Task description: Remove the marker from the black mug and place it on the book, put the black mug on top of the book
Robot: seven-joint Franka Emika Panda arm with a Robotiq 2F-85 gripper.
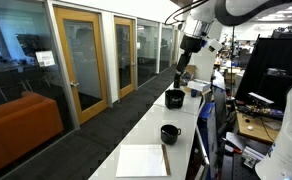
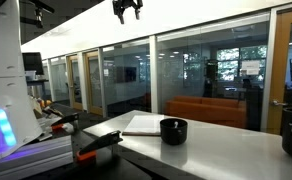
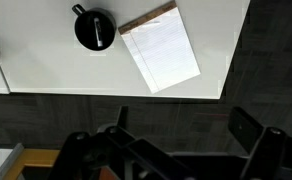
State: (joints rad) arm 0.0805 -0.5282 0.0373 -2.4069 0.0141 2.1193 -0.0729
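The fingers (image 3: 251, 140) were spread wide and held nothing. In both exterior views they hung high over the desk (image 1: 136, 135), well above every object. In the wrist view only a strip of dark floor (image 3: 46, 112) lay between them and the near edge of the desk.

Beyond that edge, ahead of the fingers and almost in line with the gap between them, lay the book (image 3: 161, 50). It was flat on the desk, turned a little, and its long axis ran mostly away from the fingers, leaning to the left at the far end. Its dark bound edge was the far short side.

Farther ahead and to the left of the fingers stood the black mug (image 3: 95, 29), upright, just beside the far left corner of the book and, as far as I could see, not touching it. Its handle pointed away from the fingers and to the left.

The marker I could make out in the wrist view, inside the mug, its long axis running mostly away from the fingers. I judge that the first move must go down, forward and left to the mouth of the mug.

Farthest away, in an exterior view, stood a larger black vessel (image 1: 175, 97), well apart from the mug.
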